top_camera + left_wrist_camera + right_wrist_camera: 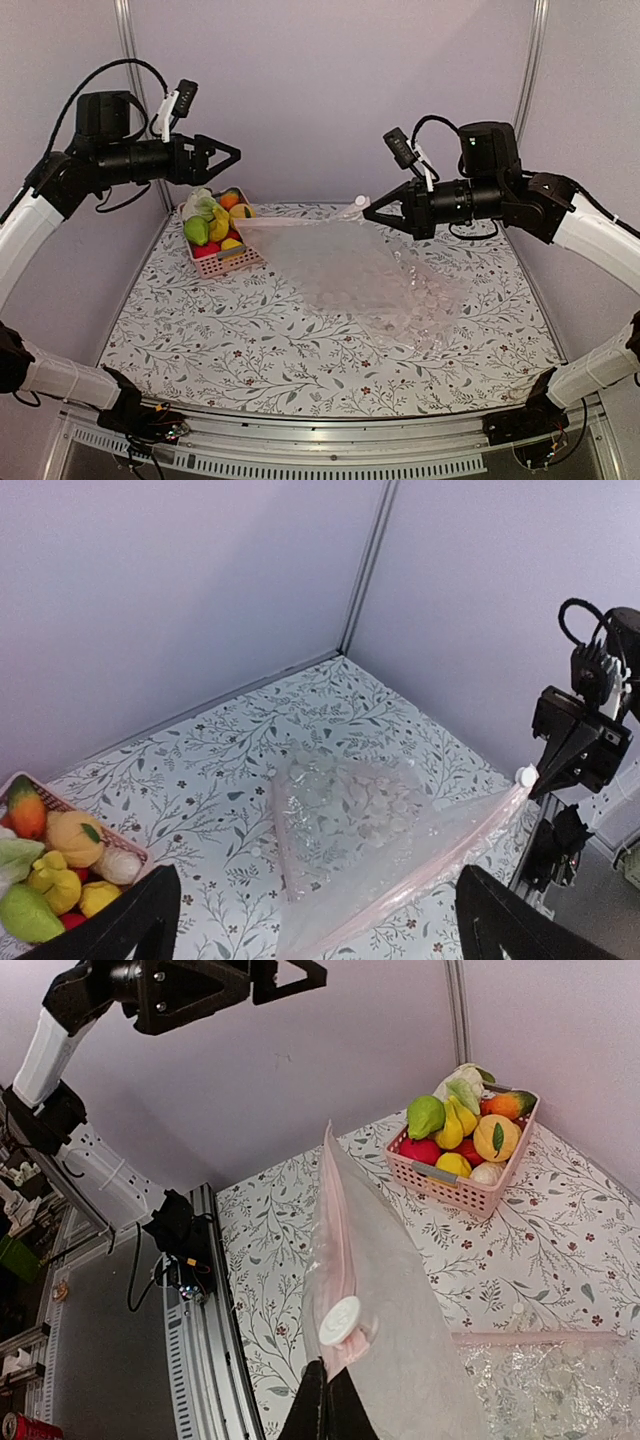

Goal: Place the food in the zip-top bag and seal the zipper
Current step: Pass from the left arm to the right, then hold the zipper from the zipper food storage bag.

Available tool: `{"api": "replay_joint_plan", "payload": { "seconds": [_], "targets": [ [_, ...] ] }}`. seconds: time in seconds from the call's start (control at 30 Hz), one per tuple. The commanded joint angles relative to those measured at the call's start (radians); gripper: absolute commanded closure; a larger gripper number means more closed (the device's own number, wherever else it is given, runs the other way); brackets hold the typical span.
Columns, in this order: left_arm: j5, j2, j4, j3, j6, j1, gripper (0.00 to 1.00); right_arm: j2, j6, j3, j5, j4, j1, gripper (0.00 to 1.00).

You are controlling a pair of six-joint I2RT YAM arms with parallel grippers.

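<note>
1. The right tool [370,210] is clamped on one corner of the zip-top bag [320,255], at the end of the zipper [300,222] where a small white knob [340,1320] sits. This corner hangs in the air above the far middle of the table [200,330]. Below the zipper the bag slopes down to the table and lies partly over a crinkled bag [430,300].
2. The left tool [232,160] has its fingers wide apart and holds nothing. It is high over the far left corner, above the pink basket [228,265], and all the food [205,228] is in that basket.
3. The hold is only a thin pinch on smooth film. If the bag is pulled or food drops in, I think the corner may slip out.
4. I cannot tell if the mouth is open. With only one corner held it may hang flat, and a fruit would then push on the film and fall beside it.
5. The food is packed tightly. A grasp may take two pieces, or drag the light basket.
6. The other end of the zipper sticks out in the air in front of the basket, so the left tool could catch it while going down.
</note>
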State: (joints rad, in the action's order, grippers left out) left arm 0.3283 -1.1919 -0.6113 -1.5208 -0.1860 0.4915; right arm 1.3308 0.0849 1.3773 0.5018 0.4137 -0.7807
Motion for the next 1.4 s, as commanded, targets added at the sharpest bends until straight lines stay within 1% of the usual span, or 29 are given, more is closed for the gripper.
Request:
{"api": "replay_joint_plan", "payload": {
  "seconds": [0.0, 0.07, 0.1, 0.23, 0.37, 0.47, 0.63, 0.8, 1.0, 1.27, 1.3, 1.37],
  "targets": [
    [0.19, -0.15, -0.051, -0.058, 0.096, 0.101, 0.04, 0.036, -0.133, 0.056, -0.033, 0.169, -0.077, 1.0],
    [0.263, -0.206, -0.043, -0.086, 0.104, 0.13, 0.04, 0.048, -0.145, 0.061, -0.047, 0.168, -0.105, 1.0],
    [0.319, -0.232, -0.036, -0.094, 0.105, 0.145, 0.04, 0.055, -0.149, 0.06, -0.049, 0.166, -0.111, 1.0],
    [0.463, -0.298, 0.012, -0.099, 0.1, 0.181, 0.05, 0.078, -0.141, 0.064, -0.042, 0.148, -0.121, 1.0],
    [0.556, -0.333, 0.054, -0.085, 0.084, 0.213, 0.11, 0.094, -0.127, 0.063, -0.043, 0.119, -0.126, 1.0],
    [0.586, -0.336, 0.09, -0.056, 0.073, 0.231, 0.18, 0.103, -0.118, 0.065, -0.047, 0.101, -0.126, 1.0],
    [0.619, -0.332, 0.163, -0.001, 0.038, 0.245, 0.32, 0.11, -0.106, 0.066, -0.042, 0.078, -0.126, 1.0],
    [0.628, -0.348, 0.19, 0.02, 0.019, 0.25, 0.42, 0.11, -0.09, 0.053, -0.011, 0.043, -0.127, 1.0],
    [0.63, -0.374, 0.2, 0.025, 0.011, 0.262, 0.44, 0.108, -0.042, 0.035, 0.019, 0.006, -0.127, 1.0],
    [0.641, -0.395, 0.231, 0.033, -0.012, 0.268, 0.46, 0.119, -0.033, 0.032, 0.036, -0.004, -0.128, 1.0],
    [0.65, -0.398, 0.236, 0.033, -0.015, 0.269, 0.47, 0.12, -0.033, 0.032, 0.035, -0.006, -0.129, 1.0],
    [0.671, -0.399, 0.248, 0.035, -0.023, 0.271, 0.51, 0.121, -0.033, 0.031, 0.029, -0.007, -0.129, 1.0]
  ]
}}
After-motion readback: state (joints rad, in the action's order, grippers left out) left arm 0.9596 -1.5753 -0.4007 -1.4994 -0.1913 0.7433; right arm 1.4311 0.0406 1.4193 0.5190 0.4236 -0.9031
